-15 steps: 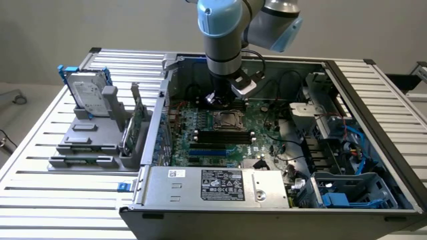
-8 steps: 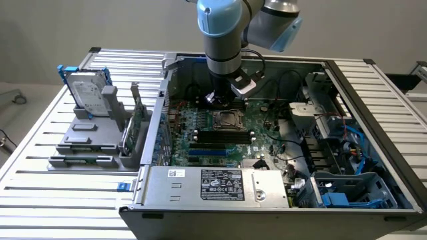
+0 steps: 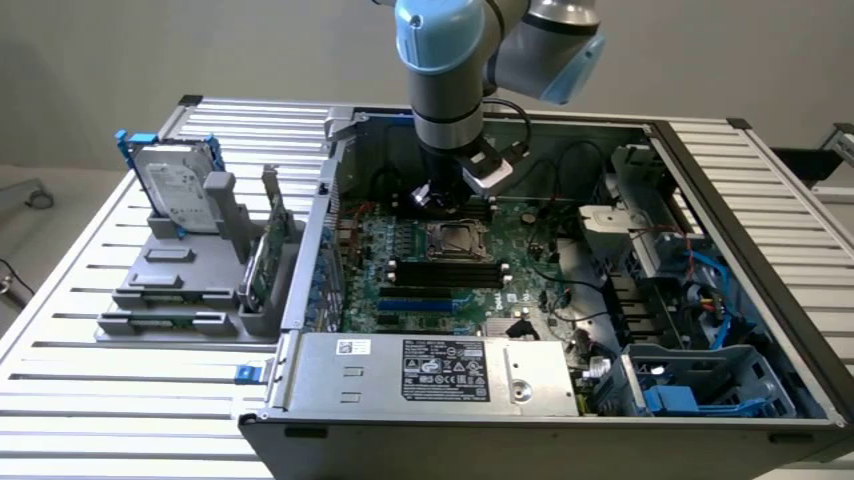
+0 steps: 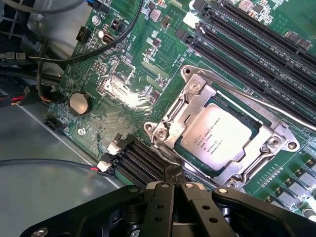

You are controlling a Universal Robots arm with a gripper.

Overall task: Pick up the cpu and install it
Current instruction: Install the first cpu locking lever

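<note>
Here, the gripper (image 4: 173, 178) is clenched, its black fingers pressed together on nothing. Just past the tips sits the cpu (image 4: 215, 143), lying flat in the socket (image 4: 193, 89) with its pale silver top up, apart from the fingers. It is square, so it has no long axis. In the exterior view the gripper hangs over the motherboard (image 3: 400, 240) by the socket's far edge, with the chip slightly nearer the viewer. Farther off, a hard drive (image 3: 171, 185) stands outside the case (image 3: 334, 385).
</note>
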